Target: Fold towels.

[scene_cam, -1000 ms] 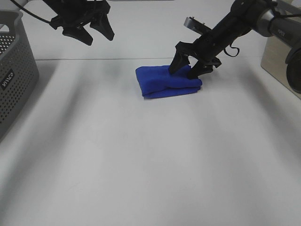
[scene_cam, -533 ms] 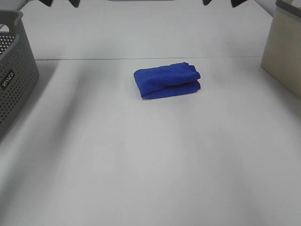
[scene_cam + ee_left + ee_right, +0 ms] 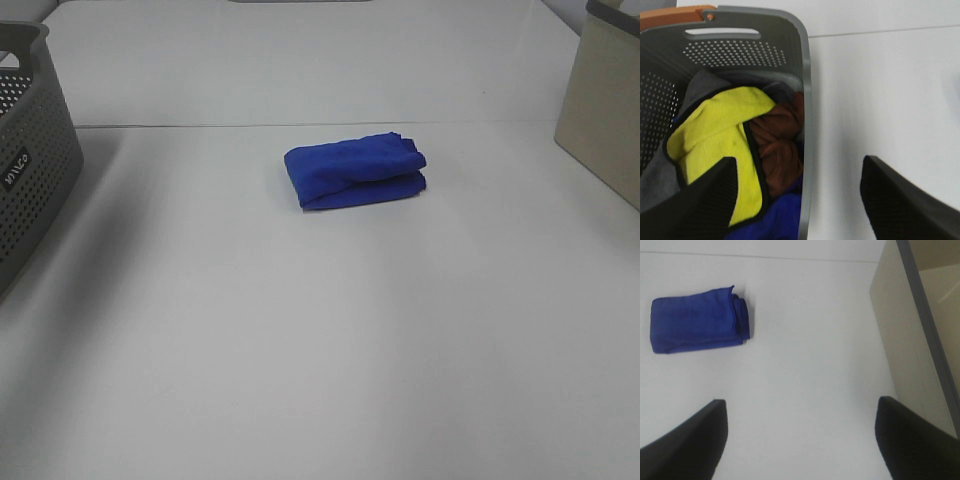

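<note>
Exterior high view: the royal-blue towel (image 3: 355, 173) lies folded into a compact, layered bundle on the white surface (image 3: 320, 340), a little beyond the middle of the scene, with nothing touching it. Neither arm appears in this view. At the left edge stands a grey perforated basket (image 3: 30, 170); at the right edge stands a beige bin (image 3: 603, 110) with a dark rim. Both containers are well apart from the towel.

Left wrist view: the left gripper (image 3: 797, 200) hangs above the basket's (image 3: 805, 125) wall, one finger over the basket's contents and the other over bare surface. Its jaws stand spread, with nothing between them. Inside the basket lie a yellow cloth (image 3: 715, 135) with a dark hem, a brown cloth (image 3: 780, 145), a grey cloth (image 3: 660, 180) and a patch of blue cloth (image 3: 775, 220).

Right wrist view: the right gripper (image 3: 800, 440) hangs above bare surface between the folded towel (image 3: 697, 320) and the beige bin (image 3: 900, 330). Its jaws stand wide apart and hold nothing. The towel's stacked fold edges show at the end that faces the bin.
</note>
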Action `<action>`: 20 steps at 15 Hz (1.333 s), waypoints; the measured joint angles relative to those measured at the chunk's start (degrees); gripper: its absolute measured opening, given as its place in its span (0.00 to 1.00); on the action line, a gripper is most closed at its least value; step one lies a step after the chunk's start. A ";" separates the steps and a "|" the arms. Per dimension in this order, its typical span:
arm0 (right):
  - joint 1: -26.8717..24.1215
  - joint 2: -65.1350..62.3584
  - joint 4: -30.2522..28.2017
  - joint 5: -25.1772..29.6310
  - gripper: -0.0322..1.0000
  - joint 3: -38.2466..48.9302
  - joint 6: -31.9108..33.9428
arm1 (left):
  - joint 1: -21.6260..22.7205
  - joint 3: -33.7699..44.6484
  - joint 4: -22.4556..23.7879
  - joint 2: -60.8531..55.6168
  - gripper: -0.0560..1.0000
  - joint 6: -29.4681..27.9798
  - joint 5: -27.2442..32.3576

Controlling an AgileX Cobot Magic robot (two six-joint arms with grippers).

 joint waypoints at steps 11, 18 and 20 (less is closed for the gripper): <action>0.00 -77.86 -6.82 0.40 0.77 53.63 2.23 | 0.06 52.08 1.38 -75.97 0.66 -1.55 0.17; 0.00 -94.02 -7.33 0.17 0.77 73.45 2.01 | 0.06 76.38 0.34 -98.20 0.66 -2.81 0.69; 0.00 -94.02 -7.33 -3.95 0.77 77.52 1.78 | 0.06 78.32 -0.97 -98.20 0.66 -3.27 -3.84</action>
